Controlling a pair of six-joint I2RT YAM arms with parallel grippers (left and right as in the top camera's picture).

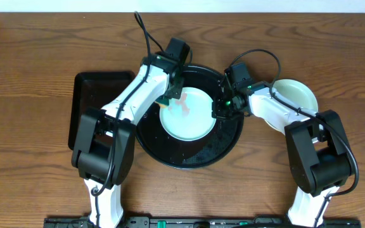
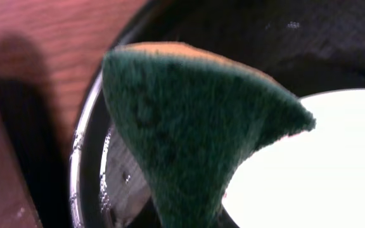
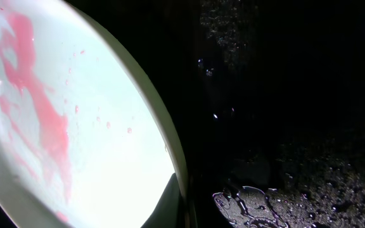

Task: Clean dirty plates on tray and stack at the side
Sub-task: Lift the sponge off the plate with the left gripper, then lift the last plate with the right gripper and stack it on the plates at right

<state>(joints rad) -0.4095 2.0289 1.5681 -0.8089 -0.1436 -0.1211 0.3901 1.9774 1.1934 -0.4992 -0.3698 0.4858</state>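
Note:
A pale blue-green dirty plate (image 1: 192,120) lies on the round black tray (image 1: 189,158), with red sauce smears (image 3: 37,114) on its far left part. My left gripper (image 1: 170,97) is shut on a green and orange sponge (image 2: 189,133), which hangs at the plate's left rim; the sponge hides the fingers in the left wrist view. At the plate's right edge my right gripper (image 1: 220,109) is shut on the rim, one dark finger (image 3: 168,202) lying over the inside of the rim (image 3: 179,158). A pale yellow plate (image 1: 296,95) sits on the table to the right.
A smaller rectangular black tray (image 1: 87,107) lies left of the round one, partly under my left arm. Water drops (image 3: 252,202) cover the round tray's floor. Bare wooden table (image 1: 30,76) surrounds everything.

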